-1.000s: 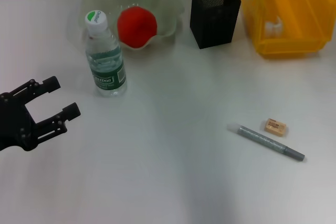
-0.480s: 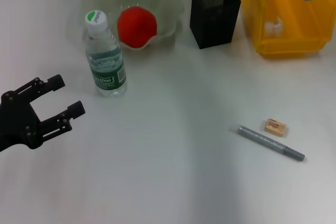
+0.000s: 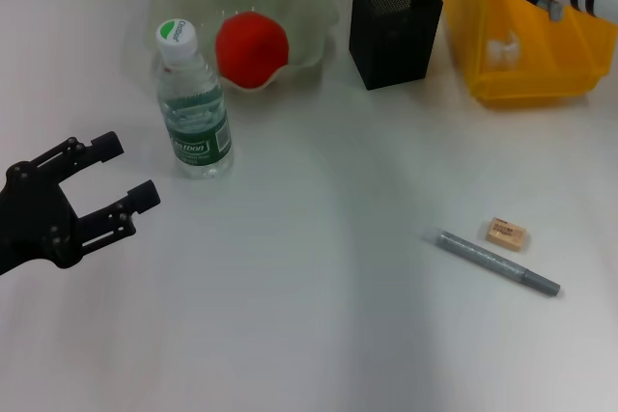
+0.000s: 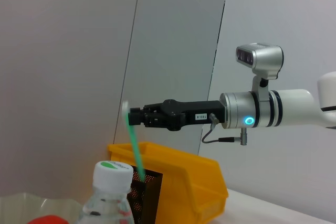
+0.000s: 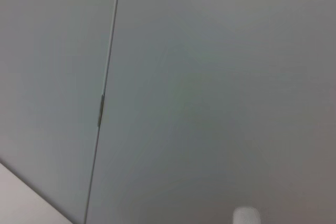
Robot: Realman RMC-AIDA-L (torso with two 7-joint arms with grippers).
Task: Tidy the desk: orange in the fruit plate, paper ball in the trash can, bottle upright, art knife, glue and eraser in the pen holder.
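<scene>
Two tools at work: left tool (image 3: 114,178) low at the bench's (image 3: 309,335) left edge, fingers spread and holding nothing, bare bench between it and the upright bottle (image 3: 194,108); right tool (image 4: 137,117) at the far edge, clamped on the art knife (image 4: 135,150), its lower end dipping into the pen holder (image 3: 394,26). Orange (image 3: 251,47) in the fruit plate (image 3: 309,7), paper ball (image 3: 502,49) in the trash can (image 3: 541,69). Glue (image 3: 496,262) and eraser (image 3: 507,233) just beside each other on open bench, front right.

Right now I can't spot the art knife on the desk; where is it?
The art knife is off the desk, held by the right gripper at the far right, its lower end dipping into the pen holder beside the trash can.
</scene>
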